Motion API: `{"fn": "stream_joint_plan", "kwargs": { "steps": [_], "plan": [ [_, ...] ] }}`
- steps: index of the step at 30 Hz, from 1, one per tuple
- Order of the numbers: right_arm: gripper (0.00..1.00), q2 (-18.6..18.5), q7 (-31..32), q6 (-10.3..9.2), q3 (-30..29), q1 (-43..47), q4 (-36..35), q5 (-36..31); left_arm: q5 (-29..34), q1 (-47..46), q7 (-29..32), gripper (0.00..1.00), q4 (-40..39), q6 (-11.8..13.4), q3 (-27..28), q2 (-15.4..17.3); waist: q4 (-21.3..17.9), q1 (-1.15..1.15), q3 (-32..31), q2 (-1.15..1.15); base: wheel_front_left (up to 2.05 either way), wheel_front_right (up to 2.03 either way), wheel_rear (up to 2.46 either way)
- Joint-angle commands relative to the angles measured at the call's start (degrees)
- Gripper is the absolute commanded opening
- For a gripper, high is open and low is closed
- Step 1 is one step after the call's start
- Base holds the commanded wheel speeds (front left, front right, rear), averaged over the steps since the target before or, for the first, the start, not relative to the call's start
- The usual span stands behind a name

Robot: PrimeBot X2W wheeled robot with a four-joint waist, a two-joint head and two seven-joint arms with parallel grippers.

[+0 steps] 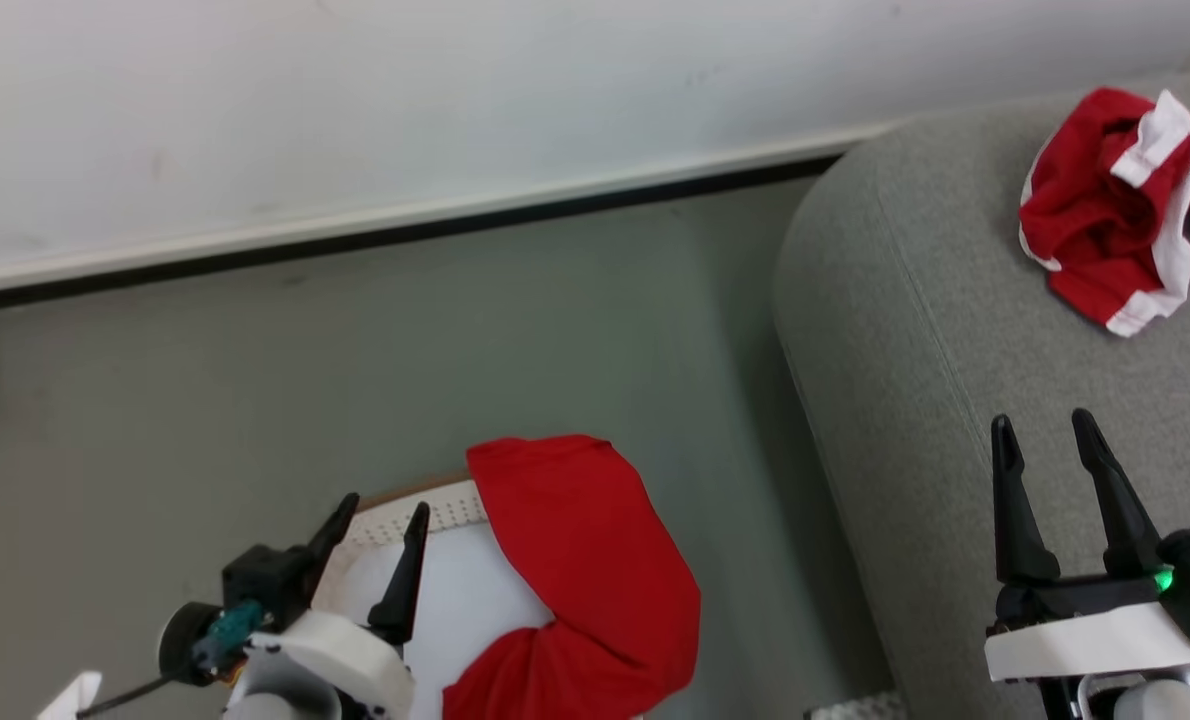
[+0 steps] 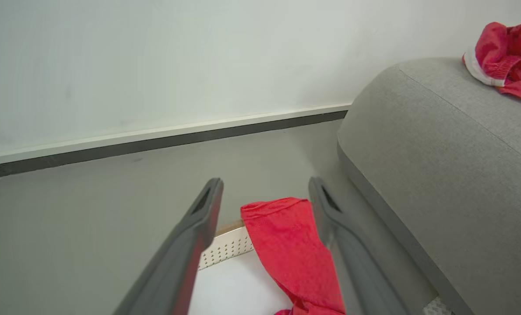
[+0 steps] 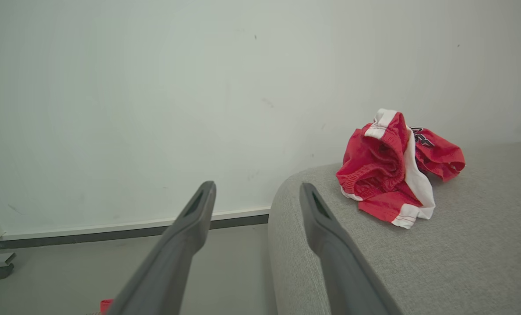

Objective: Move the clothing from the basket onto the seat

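Now the striped garment [image 1: 1105, 215] lies crumpled on the far right of the seat [image 1: 955, 350], while the plain red garment [image 1: 595, 560] hangs over the right rim of the basket [image 1: 445, 510], near us on the floor [image 1: 255, 380]. Our left claw [image 1: 386, 503] hovers spread and empty above the basket; our right claw [image 1: 1042, 417] is spread too, over the seat. We should pinch the thick fold deep and lift high, so no trailing cloth drags the basket.

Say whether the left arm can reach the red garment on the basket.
Probably yes: the left gripper hangs open just beside the red garment, which drapes over the basket rim, nothing between.
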Motion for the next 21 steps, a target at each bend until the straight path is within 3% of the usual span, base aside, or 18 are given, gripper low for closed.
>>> {"fn": "stream_joint_plan", "kwargs": {
  "steps": [1, 12, 21],
  "plan": [
    [1.0, 0.1, 0.02, -0.13, -0.01, -0.87, -0.41, -0.48, -0.6, -0.82, -0.04, 1.0, 0.43, 0.11, -0.35, 0.68, -2.09, -0.01, 2.82, 0.0, 0.0, 0.0, 0.0],
    [1.0, 1.37, 0.02, -0.13, -2.13, -5.79, -3.1, -0.97, -7.25, -12.28, 0.56, 1.0, 17.09, 0.1, -12.77, 6.62, -7.24, -0.01, 13.58, 0.0, 0.0, 0.0, 0.0],
    [1.0, 1.41, 0.03, -0.14, -2.8, -7.88, -5.25, 1.58, -15.61, -18.81, 3.37, 1.0, 21.92, 0.09, -26.77, 8.37, -10.17, -0.01, 20.24, 0.0, 0.0, 0.0, 0.0]
  ]
}}
